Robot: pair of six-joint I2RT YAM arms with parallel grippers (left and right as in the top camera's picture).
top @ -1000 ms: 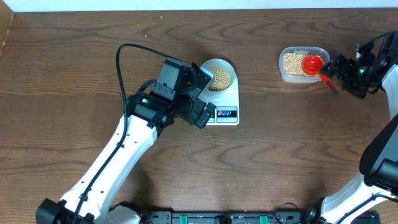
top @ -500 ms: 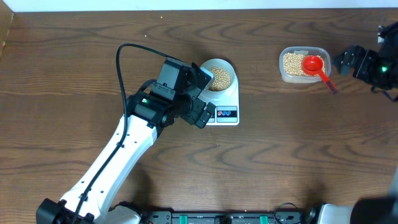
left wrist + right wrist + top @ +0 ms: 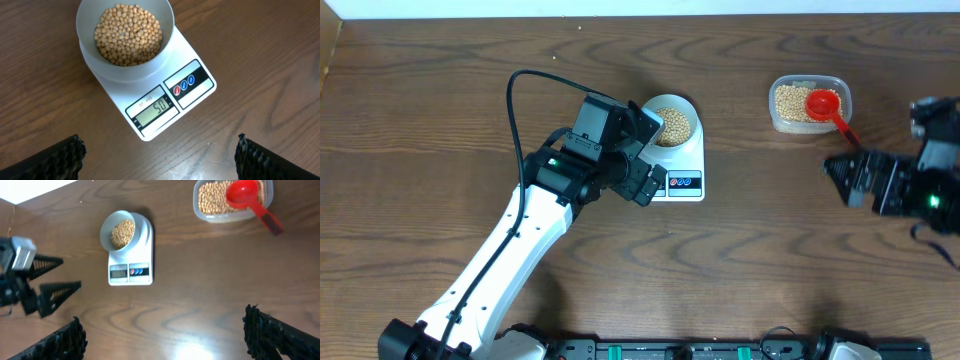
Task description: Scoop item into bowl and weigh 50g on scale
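The pale bowl holds tan beans and stands on the white scale. In the left wrist view the bowl sits on the scale, whose display reads 50. My left gripper is open and empty, just left of the scale; it also shows in the left wrist view. My right gripper is open and empty at the right, high above the table in front of the tub; it also shows in the right wrist view. The bowl and scale show far off in the right wrist view.
A clear plastic tub of beans stands at the back right with a red scoop resting in it, handle over the rim. They also show in the right wrist view, tub and scoop.
My right gripper has left the red scoop and drawn back from the tub towards the table's front. The scoop stays in the tub. The left arm has not moved.
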